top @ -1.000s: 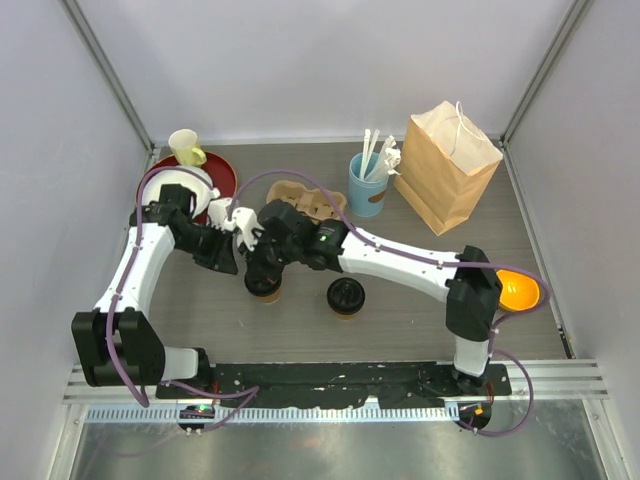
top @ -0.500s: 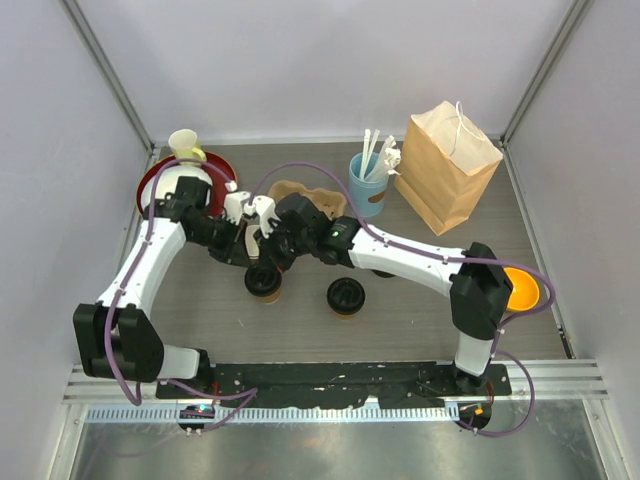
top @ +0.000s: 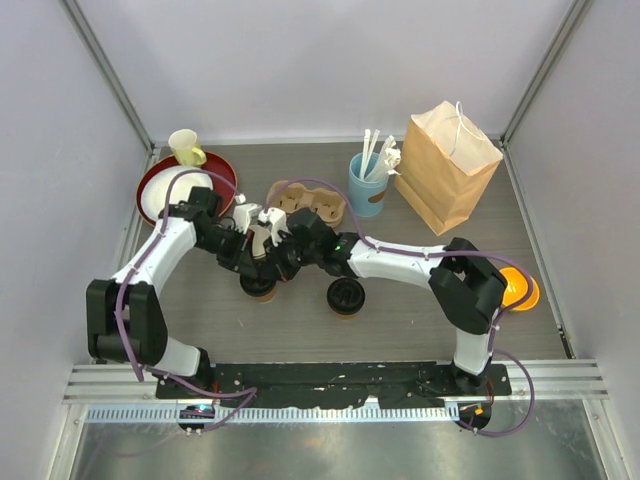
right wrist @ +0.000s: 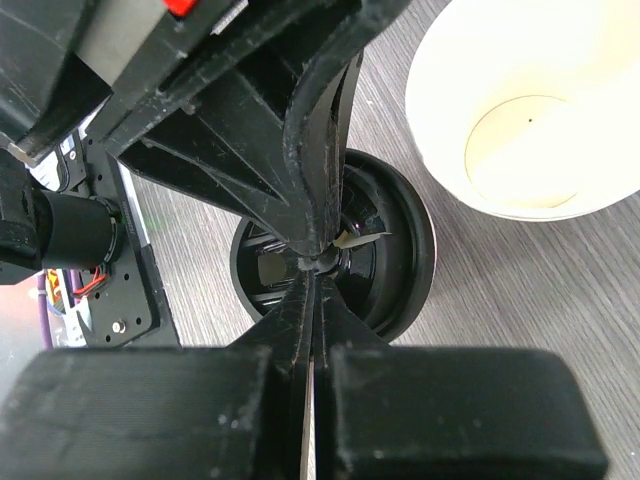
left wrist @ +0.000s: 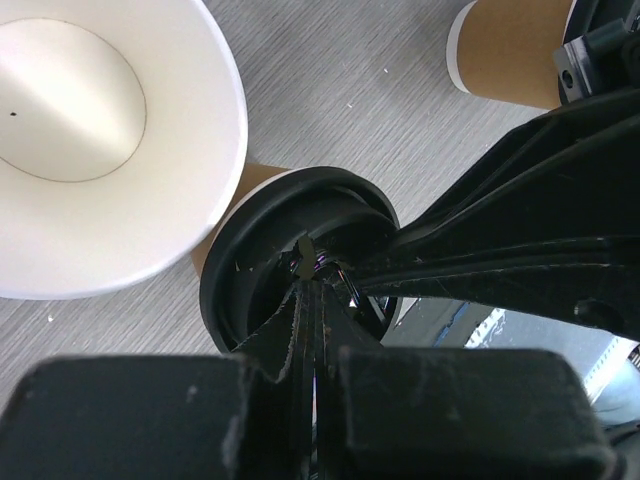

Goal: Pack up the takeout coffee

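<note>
One takeout coffee cup (top: 259, 290), tan with a black sip lid, stands at the table's middle left, and both grippers meet over it. My left gripper (top: 250, 268) is shut, its tips resting on the lid's centre (left wrist: 262, 262). My right gripper (top: 272, 266) is also shut, its tips touching the same lid (right wrist: 395, 255) from the other side. In each wrist view the other gripper's fingers cross the lid. The second capped cup (top: 345, 296) stands free to the right; its tan side shows in the left wrist view (left wrist: 510, 55).
A lidless cup, white inside (left wrist: 90, 130) (right wrist: 530, 110), stands right beside the capped cup. A cardboard cup carrier (top: 312, 201) lies behind the grippers. A blue utensil cup (top: 366, 190), a paper bag (top: 448, 165) and a red plate (top: 222, 175) stand at the back.
Both grippers came down together onto the capped cup's lid. The left arm has swung right. The cup has barely shifted.
</note>
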`<state>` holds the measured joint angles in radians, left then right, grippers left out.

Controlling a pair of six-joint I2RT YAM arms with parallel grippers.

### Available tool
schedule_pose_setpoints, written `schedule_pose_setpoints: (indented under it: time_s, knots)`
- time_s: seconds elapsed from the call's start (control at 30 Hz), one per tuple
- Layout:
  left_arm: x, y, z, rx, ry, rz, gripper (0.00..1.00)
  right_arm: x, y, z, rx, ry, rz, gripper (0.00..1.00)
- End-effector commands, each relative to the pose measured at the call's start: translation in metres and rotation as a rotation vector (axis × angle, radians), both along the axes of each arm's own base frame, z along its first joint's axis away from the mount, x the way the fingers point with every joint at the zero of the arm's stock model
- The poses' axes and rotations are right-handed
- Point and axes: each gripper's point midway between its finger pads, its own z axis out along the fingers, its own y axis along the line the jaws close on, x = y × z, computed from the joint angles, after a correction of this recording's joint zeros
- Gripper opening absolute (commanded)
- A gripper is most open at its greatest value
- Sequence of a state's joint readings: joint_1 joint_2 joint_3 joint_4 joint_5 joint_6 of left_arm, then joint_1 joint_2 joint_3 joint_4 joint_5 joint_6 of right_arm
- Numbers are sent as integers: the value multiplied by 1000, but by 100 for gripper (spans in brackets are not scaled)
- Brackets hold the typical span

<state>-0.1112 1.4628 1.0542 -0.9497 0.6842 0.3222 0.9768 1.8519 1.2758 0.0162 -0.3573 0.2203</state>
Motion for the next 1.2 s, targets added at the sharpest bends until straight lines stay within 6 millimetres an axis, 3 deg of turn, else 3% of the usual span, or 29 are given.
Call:
schedule_pose_setpoints:
  time_s: [0.0,0.27,0.37,0.5,0.63,0.73,0.8,0.9,1.07,1.17]
  knots:
    - [2,5,2,22,-60,-28,0,-4,-16,-17,-66,23,-29,1]
    - [-1,-8,56,-78,-151,-59,0,-6,1,35,-14,-31,38,1]
    - [1,-5,63,-68,-162,-64,0,-3,11,59,25,-65,54,1]
    - [10,7,54,-28,-169,-34,0,4,16,68,22,-92,50,1]
    - [17,14,35,8,-138,2,0,4,15,60,16,-82,48,1]
    - [12,19,13,42,-93,4,0,-1,7,20,-34,-19,31,1]
    - [5,18,1,48,-57,-7,0,-9,-4,-22,-93,45,28,1]
    - [0,16,-4,59,-51,-27,0,-15,-16,-45,-140,84,10,1]
    - [-3,17,3,57,-74,-49,0,-10,-21,-25,-122,36,-10,1]
    - [-5,6,26,-15,-98,-60,0,-9,-15,-7,-103,28,6,1]
